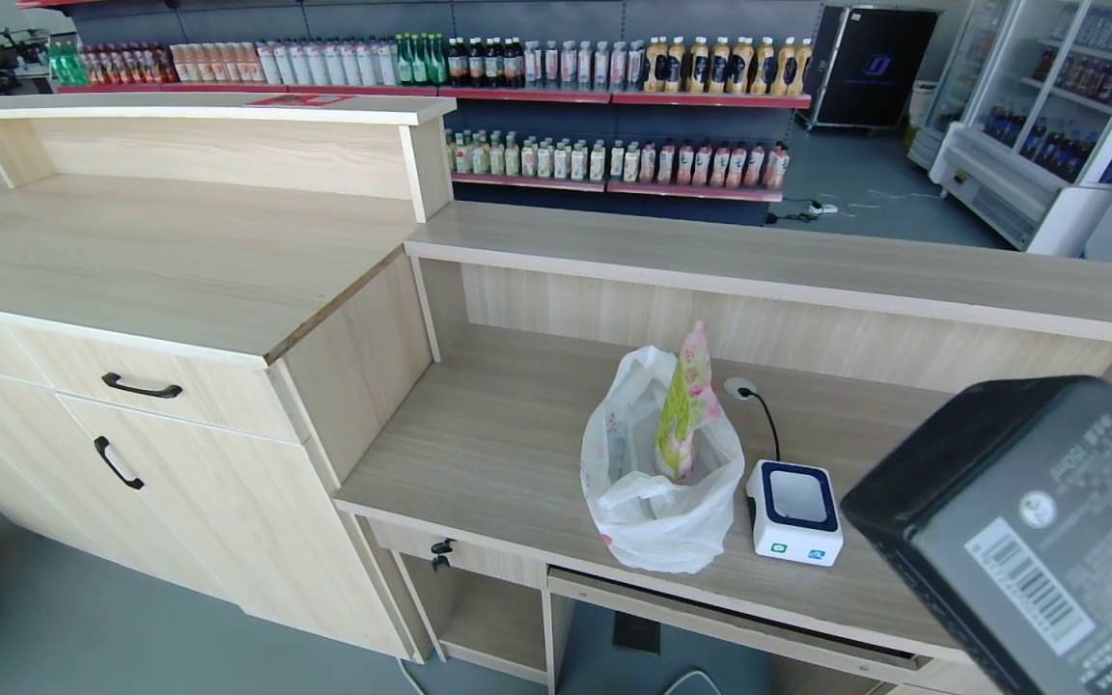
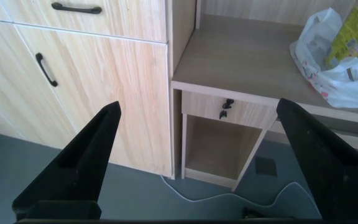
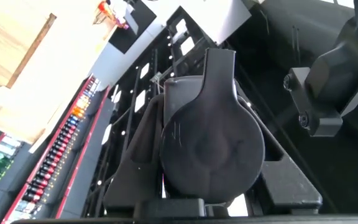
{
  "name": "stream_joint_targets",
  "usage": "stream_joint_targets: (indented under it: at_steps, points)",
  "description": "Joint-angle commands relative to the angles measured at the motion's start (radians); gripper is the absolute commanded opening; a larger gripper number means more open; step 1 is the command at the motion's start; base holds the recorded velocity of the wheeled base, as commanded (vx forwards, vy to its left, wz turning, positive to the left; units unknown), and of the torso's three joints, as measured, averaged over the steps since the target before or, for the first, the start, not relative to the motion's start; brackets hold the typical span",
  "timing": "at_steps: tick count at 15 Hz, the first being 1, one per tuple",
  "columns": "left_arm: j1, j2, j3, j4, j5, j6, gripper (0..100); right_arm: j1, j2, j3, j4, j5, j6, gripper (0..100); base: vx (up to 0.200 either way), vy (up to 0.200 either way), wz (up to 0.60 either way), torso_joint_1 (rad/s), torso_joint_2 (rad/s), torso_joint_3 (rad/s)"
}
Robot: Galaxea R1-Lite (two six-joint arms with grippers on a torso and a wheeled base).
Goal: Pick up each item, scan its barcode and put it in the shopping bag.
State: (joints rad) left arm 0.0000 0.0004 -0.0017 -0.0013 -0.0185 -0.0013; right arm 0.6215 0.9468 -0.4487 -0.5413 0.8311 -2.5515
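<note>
Left gripper [image 2: 199,104] hangs near the cupboard, fingers wide apart. The right gripper [image 3: 207,146] is clamped. A black box [image 1: 1029,521] shows its barcode, and the shopping bag [image 1: 657,502] sits just beside the scanner [image 1: 794,510] on the table [image 1: 479,434].

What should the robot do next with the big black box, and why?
Probably bring the black box down over the scanner, barcode turned toward its window. The box is raised, apart from the scanner, barcode facing up; the shopping bag beside the scanner already holds a pouch.

Bright even indoor light, soft shadows, shopping bag [image 1: 662,521] gleaming white, edges bowed.
</note>
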Motion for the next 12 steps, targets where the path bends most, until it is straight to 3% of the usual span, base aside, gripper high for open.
stream_joint_targets:
  at_steps: [1, 6, 12]
  points:
    - [0.0, 0.0, 0.0, 0.0, 0.0, 0.0, 100, -0.003, -0.008, -0.001, 0.011, 0.002, -0.001, 0, 0.0, 0.0, 0.0, 0.0, 0.0, 0.0]
    - [0.0, 0.0, 0.0, 0.0, 0.0, 0.0, 100, -0.016, -0.028, -0.013, 0.103, 0.04, -0.032, 0, 0.0, 0.0, 0.0, 0.0, 0.0, 0.0]
    - [0.0, 0.0, 0.0, 0.0, 0.0, 0.0, 100, -0.04, -0.048, -0.015, 0.113, 0.049, -0.03, 0, 0.0, 0.0, 0.0, 0.0, 0.0, 0.0]
